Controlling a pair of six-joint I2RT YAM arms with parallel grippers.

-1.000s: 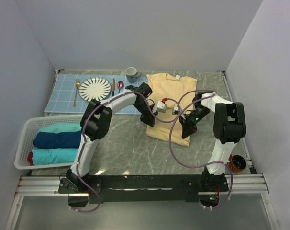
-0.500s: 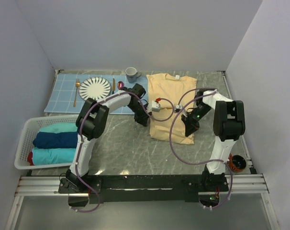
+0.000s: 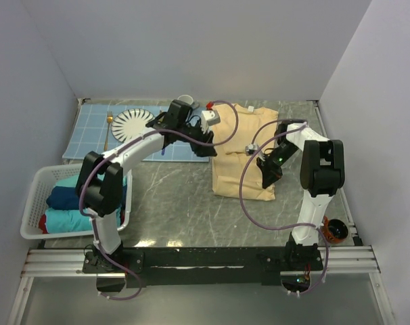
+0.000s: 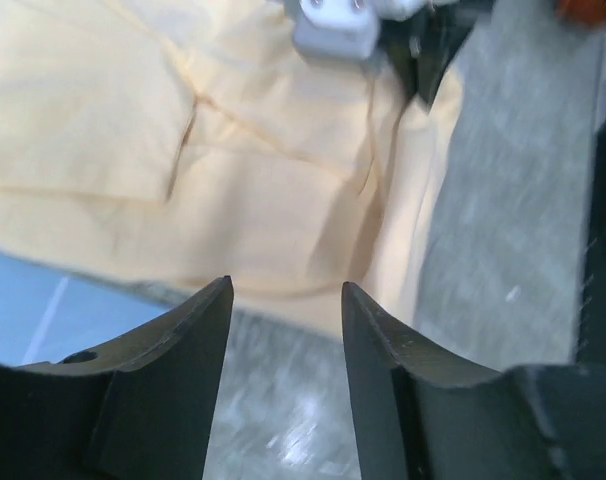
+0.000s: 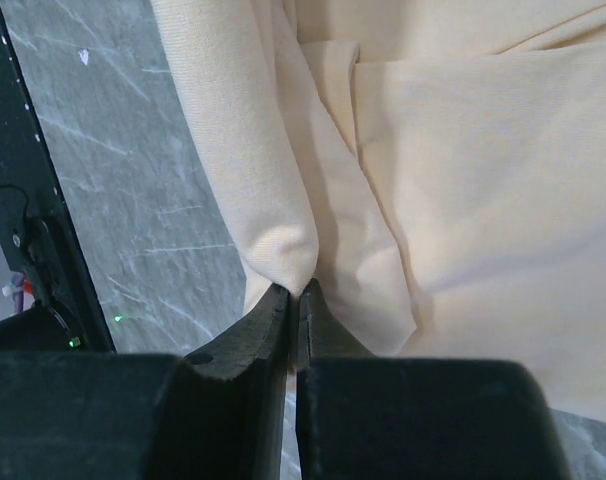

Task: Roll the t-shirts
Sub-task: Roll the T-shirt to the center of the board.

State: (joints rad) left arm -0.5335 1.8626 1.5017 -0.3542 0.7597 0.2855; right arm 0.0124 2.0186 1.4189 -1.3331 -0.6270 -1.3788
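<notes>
A pale yellow-cream t-shirt [image 3: 242,152] lies folded lengthwise on the grey table, neck at the far end. My right gripper [image 3: 264,172] is shut on a pinched fold of the t-shirt [image 5: 283,240] at its right side; the jaws meet on the cloth [image 5: 296,290]. My left gripper [image 3: 206,145] is open and empty, held above the table at the shirt's left edge; in the left wrist view the t-shirt [image 4: 233,170] lies beyond its spread fingers [image 4: 183,350].
A white basket [image 3: 36,203] with rolled teal and dark blue shirts [image 3: 80,198] stands at the left. A blue placemat [image 3: 90,139] holds a plate [image 3: 134,123], cutlery and a mug [image 3: 185,100]. An orange object [image 3: 335,231] sits at the near right.
My left gripper has let go of the shirt's left side and swung up and back toward the far left. The shirt has settled flatter. My right gripper keeps its hold, shifted slightly.
</notes>
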